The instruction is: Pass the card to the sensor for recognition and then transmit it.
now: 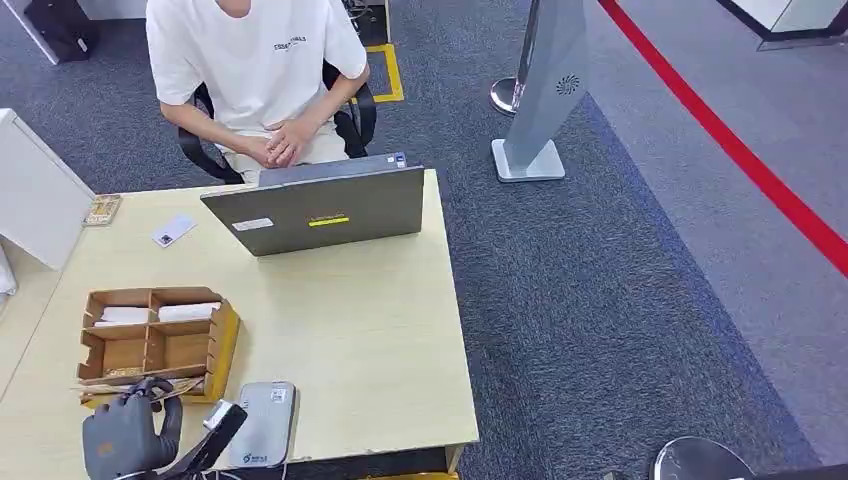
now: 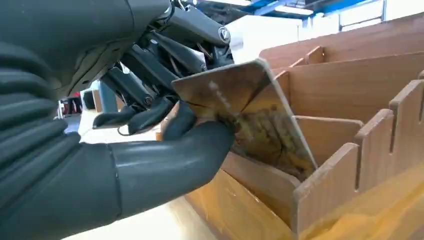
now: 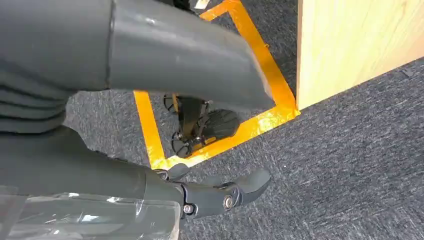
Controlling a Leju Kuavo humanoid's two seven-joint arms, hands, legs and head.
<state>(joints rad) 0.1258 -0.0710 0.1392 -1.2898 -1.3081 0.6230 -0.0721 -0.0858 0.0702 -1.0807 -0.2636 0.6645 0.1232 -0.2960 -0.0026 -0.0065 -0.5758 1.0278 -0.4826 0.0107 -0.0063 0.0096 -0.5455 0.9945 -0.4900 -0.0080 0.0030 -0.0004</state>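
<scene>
My left hand (image 1: 130, 432) is at the near edge of the wooden organiser box (image 1: 222, 345), at the table's front left. In the left wrist view, this hand (image 2: 150, 150) pinches a brownish patterned card (image 2: 250, 110) between thumb and fingers. The card is tilted, and its lower corner is inside a near compartment of the box (image 2: 345, 180). The grey card sensor (image 1: 264, 424) lies flat on the table just right of the hand. My right hand (image 3: 220, 192) hangs beside the table over the carpet, its fingers apart and holding nothing.
A person (image 1: 255, 70) sits across the table behind an open laptop (image 1: 320, 210). White cards (image 1: 160, 313) fill the box's far compartments. A loose card (image 1: 175, 231) lies at the table's far left. A grey stand (image 1: 545, 90) rises from the carpet to the right.
</scene>
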